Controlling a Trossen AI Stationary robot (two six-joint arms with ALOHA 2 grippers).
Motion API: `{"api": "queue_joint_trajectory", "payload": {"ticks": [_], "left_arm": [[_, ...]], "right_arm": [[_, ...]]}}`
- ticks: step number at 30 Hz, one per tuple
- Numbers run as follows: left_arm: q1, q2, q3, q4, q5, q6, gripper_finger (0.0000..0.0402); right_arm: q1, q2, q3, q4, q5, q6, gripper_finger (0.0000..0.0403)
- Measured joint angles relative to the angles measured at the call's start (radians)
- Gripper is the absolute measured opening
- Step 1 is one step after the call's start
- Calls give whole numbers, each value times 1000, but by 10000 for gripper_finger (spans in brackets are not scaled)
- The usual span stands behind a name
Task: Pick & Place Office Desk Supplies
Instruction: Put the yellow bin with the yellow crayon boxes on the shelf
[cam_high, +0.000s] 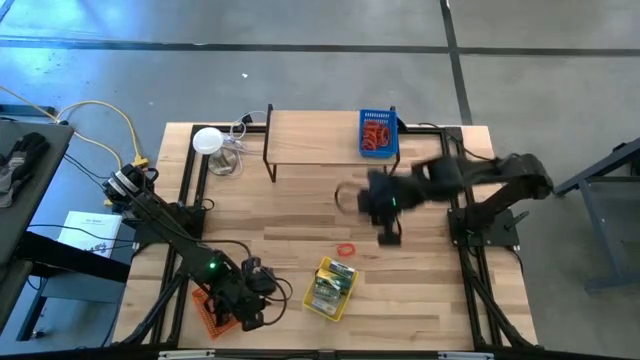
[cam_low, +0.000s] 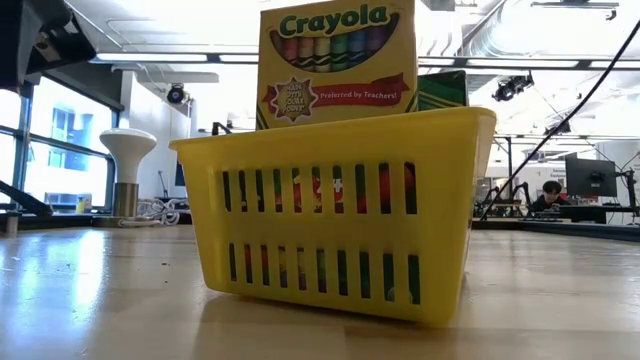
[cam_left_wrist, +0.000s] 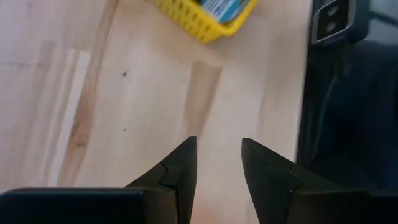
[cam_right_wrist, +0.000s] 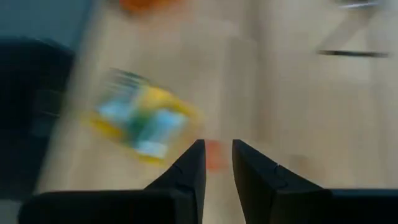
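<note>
A red rubber-band loop (cam_high: 347, 249) lies flat on the wooden table near its middle. More red loops fill a blue basket (cam_high: 378, 133) that stands on a wooden shelf at the far edge. My right gripper (cam_high: 388, 232) hangs blurred above the table just right of the loose loop. In its wrist view (cam_right_wrist: 217, 144) the fingers stand a little apart with nothing between them, and the loop (cam_right_wrist: 214, 155) shows as a red smear beyond the tips. My left gripper (cam_high: 262, 295) (cam_left_wrist: 217, 143) waits open over bare wood at the near left.
A yellow basket (cam_high: 333, 287) (cam_low: 340, 220) holding a Crayola box (cam_low: 338, 60) sits near the front edge. An orange basket (cam_high: 210, 310) lies under the left arm. A white round lamp (cam_high: 207, 140) with clear wiring stands at the far left.
</note>
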Motion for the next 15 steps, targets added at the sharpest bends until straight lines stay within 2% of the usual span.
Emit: {"api": "queue_joint_trajectory", "payload": {"ticks": [3, 5, 7, 10, 15], "left_arm": [[0, 0, 0, 34, -16, -15, 122], [0, 0, 0, 50, -29, -41, 122], [-2, 0, 0, 65, -33, -72, 122], [-15, 0, 0, 68, -43, -118, 122], [-45, 3, 0, 69, -70, -157, 122]], "right_arm": [[153, 42, 0, 136, -61, 189, 64], [261, 85, 1, 225, -62, 180, 58], [344, 146, -1, 305, -13, 141, 51], [431, 222, -1, 432, 113, 132, 47], [488, 338, 0, 497, 251, 103, 59]]}}
